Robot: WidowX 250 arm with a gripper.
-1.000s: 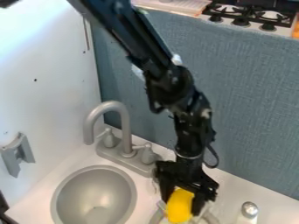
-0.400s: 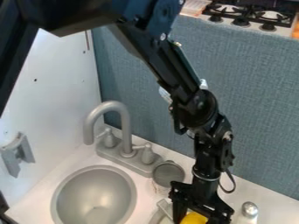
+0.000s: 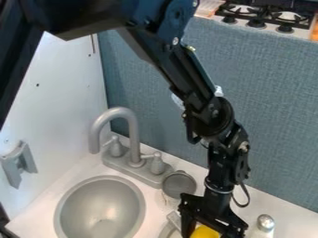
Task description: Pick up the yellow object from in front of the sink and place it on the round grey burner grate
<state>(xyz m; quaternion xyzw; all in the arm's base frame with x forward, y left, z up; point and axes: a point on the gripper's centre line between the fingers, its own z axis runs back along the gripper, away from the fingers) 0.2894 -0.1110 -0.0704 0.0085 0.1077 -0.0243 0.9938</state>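
Grey curved faucet, with a knobbed handle on either side. Below the faucet, round grey sink basin. To its left, grey bracket on white wall. To its right, grey-topped container; farther right, silver-topped shaker. Behind it, blue-grey panel; beyond, to the upper right, black-grated stove.

The robot arm is glossy black and segmented, bluish at top, with small silver screws. A thin pale ring (bracelet-like) circles its wrist, lower right, beside a looping black cable.
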